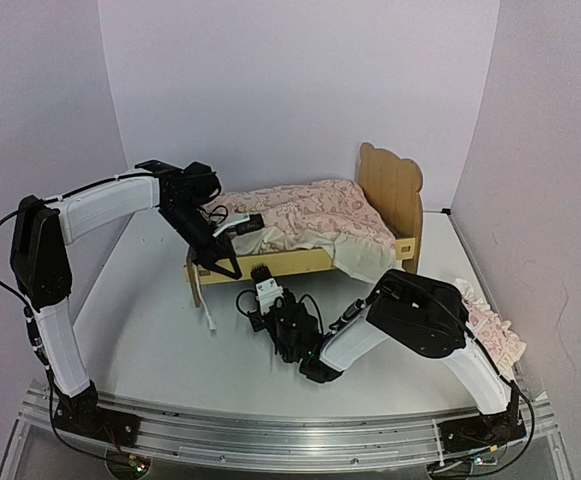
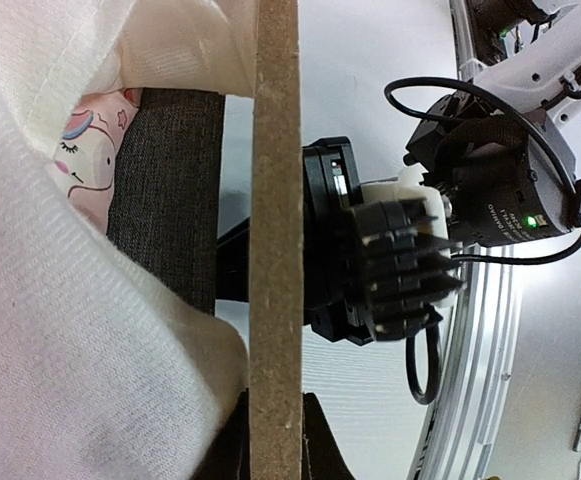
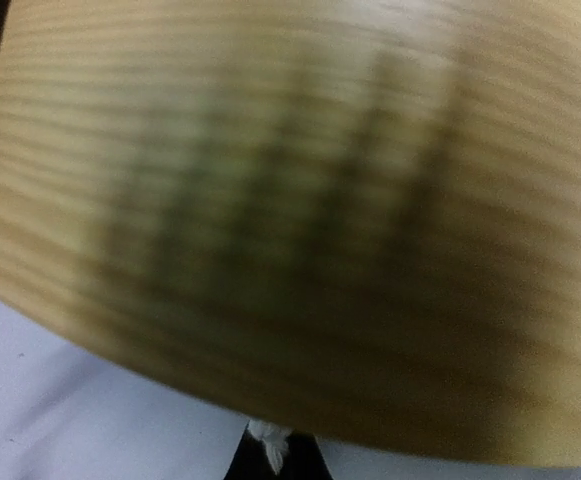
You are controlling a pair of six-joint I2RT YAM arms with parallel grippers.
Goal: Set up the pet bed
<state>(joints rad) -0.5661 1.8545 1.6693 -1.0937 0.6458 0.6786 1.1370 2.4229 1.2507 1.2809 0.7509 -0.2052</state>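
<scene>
The pet bed (image 1: 391, 188) stands mid-table, its bear-ear headboard at the right, with a pink unicorn-print quilt (image 1: 310, 215) bunched over it. My left gripper (image 1: 224, 264) is shut on the bed's near side rail (image 2: 275, 200) close to the foot end. Its fingers (image 2: 327, 445) sit on either side of the board, beside the dark grey base (image 2: 165, 180) and the quilt (image 2: 50, 330). My right gripper (image 1: 262, 273) is shut and points at the same rail from the near side, its tip under the wood (image 3: 290, 200). It also shows in the left wrist view (image 2: 410, 265).
A ruffled pink pillow (image 1: 490, 330) lies at the right edge of the table, behind my right arm. White walls close in the left, back and right sides. An aluminium rail (image 1: 270, 425) runs along the near edge.
</scene>
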